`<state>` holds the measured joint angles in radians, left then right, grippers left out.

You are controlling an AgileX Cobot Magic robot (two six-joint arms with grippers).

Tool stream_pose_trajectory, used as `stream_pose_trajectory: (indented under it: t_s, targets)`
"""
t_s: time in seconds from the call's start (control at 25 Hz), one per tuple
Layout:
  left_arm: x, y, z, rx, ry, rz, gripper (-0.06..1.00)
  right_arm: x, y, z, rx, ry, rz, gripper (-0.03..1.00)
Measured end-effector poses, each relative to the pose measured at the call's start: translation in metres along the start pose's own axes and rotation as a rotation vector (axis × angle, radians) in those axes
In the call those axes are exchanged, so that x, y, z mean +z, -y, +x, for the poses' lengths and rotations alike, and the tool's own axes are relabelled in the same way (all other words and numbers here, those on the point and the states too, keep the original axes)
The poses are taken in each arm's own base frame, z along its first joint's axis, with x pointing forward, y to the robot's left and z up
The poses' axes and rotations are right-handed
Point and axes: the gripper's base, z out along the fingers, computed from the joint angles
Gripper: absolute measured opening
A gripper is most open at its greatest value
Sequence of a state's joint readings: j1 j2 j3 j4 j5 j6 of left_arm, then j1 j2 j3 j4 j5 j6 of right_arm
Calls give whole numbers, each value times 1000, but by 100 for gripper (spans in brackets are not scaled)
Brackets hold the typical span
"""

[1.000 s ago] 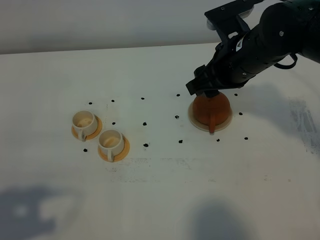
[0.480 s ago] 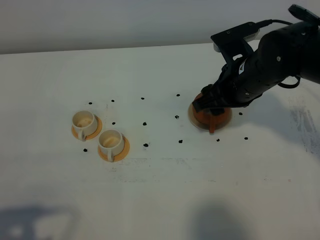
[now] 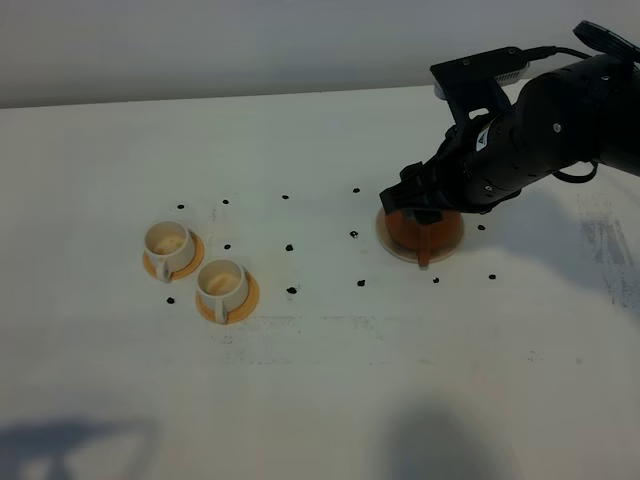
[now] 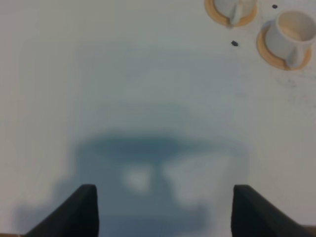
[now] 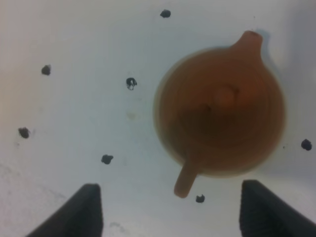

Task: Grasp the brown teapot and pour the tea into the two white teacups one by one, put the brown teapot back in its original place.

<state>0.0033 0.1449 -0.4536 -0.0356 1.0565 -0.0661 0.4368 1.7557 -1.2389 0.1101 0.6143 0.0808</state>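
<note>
The brown teapot (image 3: 428,232) sits on its cream-white coaster (image 3: 390,243) right of centre, its straight handle pointing toward the front edge. My right gripper (image 3: 412,198) hangs low over it and hides its top. In the right wrist view the teapot (image 5: 222,111) is seen from above, untouched, with my right gripper (image 5: 170,197) open and the handle tip (image 5: 183,186) between the fingers. The two white teacups (image 3: 168,243) (image 3: 222,282) stand on orange saucers at the left. My left gripper (image 4: 163,202) is open over bare table, with the cups (image 4: 291,33) (image 4: 232,6) beyond it.
Small black dots (image 3: 290,246) mark the white tabletop (image 3: 330,370) between the cups and the teapot and around the coaster. The right arm's dark bulk (image 3: 560,120) fills the far right. Shadows lie along the front edge.
The right arm has come down over the teapot, and its gripper now covers the pot's upper half. The shadow at the front left has slid toward the edge.
</note>
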Motion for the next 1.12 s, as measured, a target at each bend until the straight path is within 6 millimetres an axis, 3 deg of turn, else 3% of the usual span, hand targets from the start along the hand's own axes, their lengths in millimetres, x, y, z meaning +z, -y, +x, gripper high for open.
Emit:
stream_pose_trajectory:
  t_s: [0.28,0.56,1.12]
  targets:
    - [-1,0,1,-1,4,3,57,2,1,-3,1,29,8,59]
    - [-1,0,1,20,4,3,57,30,4,3,4,-17,19,59]
    - [-1,0,1,24,4,3,57,31,4,3,-1,-16,21,59]
